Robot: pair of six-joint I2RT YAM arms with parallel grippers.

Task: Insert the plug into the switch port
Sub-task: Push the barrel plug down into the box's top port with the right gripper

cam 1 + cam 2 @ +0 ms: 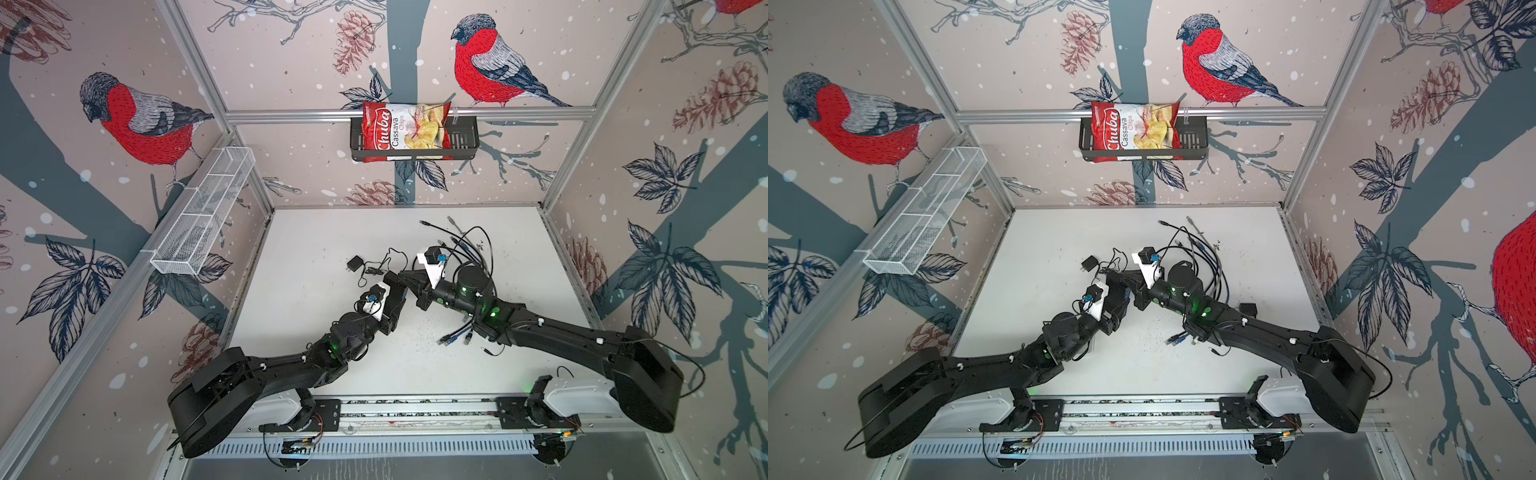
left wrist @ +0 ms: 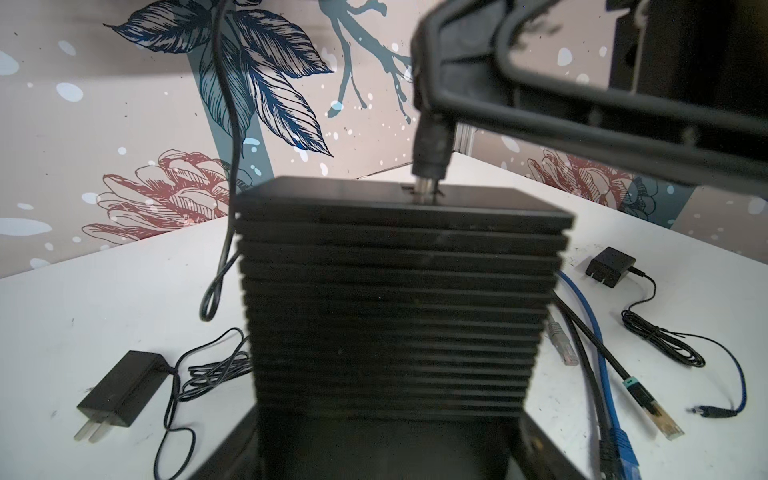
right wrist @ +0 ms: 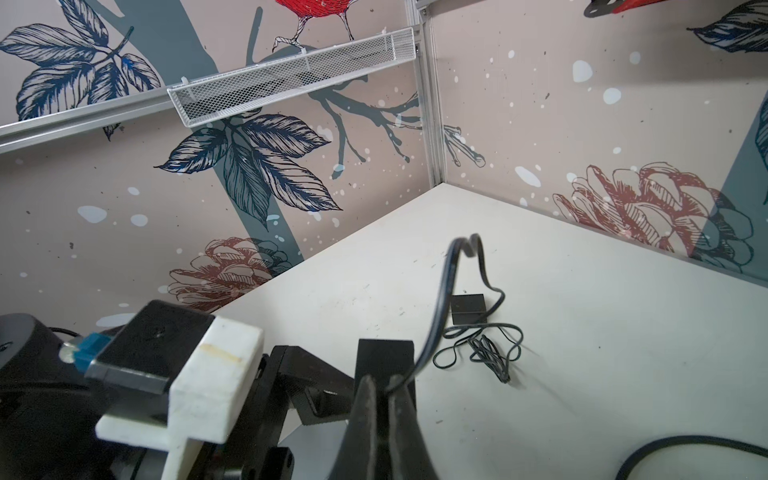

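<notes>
Two grippers meet over the table's (image 1: 316, 249) middle: your left gripper (image 1: 395, 293) clamps the black switch (image 2: 399, 299), and your right gripper (image 3: 382, 386) is clenched on the plug (image 2: 430, 162), its metal tip touching the switch's port face.

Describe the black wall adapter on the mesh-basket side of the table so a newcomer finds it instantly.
Start at the white table and take the half nearer the white mesh basket. Beyond the left arm lies a small black wall adapter, its thin cord bundled alongside. The other adapter sits on the far side of the right arm.
</notes>
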